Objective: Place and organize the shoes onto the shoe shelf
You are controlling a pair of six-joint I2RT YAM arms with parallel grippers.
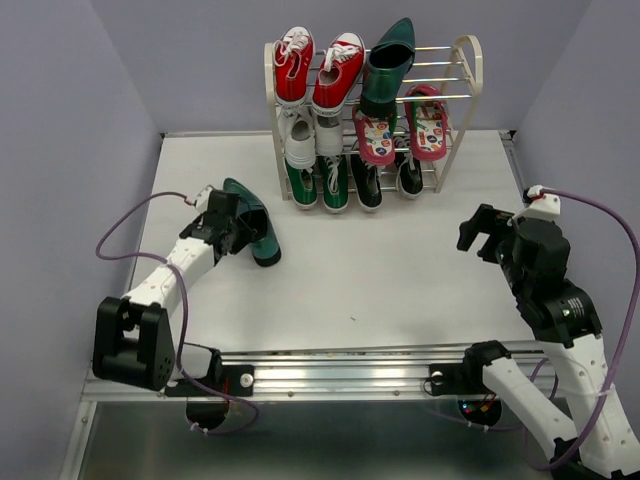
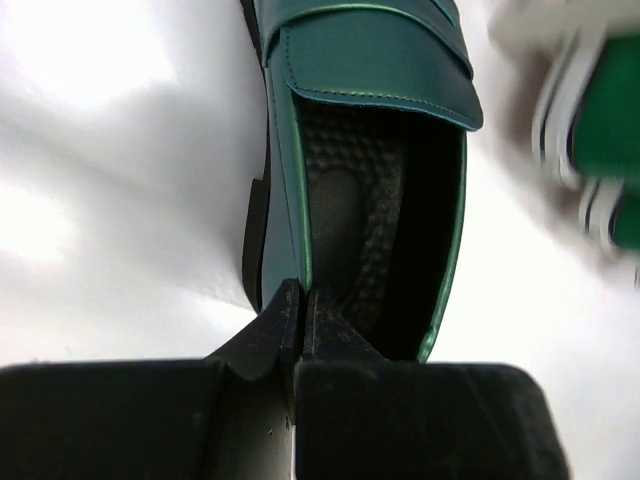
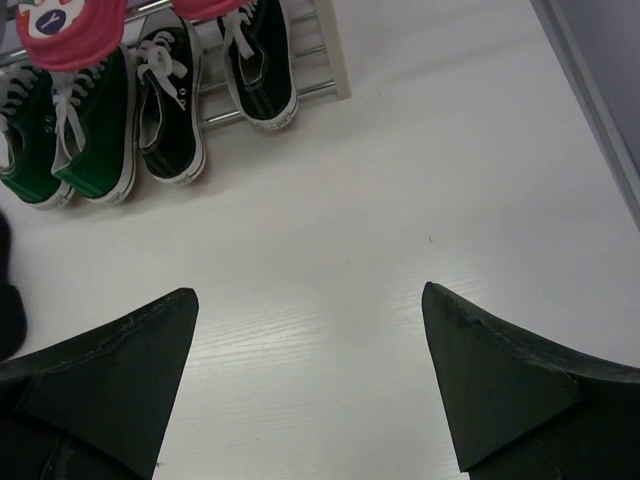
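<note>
The teal loafer (image 1: pixel 258 236) was held over the table (image 1: pixel 400 280) toward its left edge, well apart from the shoe shelf (image 1: pixel 470 62) at the far edge. In the left wrist view, the left end effector (image 2: pixel 302 305) pinched the loafer's collar near the heel. In the right wrist view, the right end effector (image 3: pixel 308 292) hung spread above the table, with black sneakers (image 3: pixel 170 95) on the shelf's bottom tier.

The shoe shelf (image 1: pixel 467 39) stands at the desk's (image 1: pixel 400 260) far edge. One loafer (image 1: pixel 258 233) is held before it, leftward; a second loafer (image 1: pixel 388 65) rests on top.
</note>
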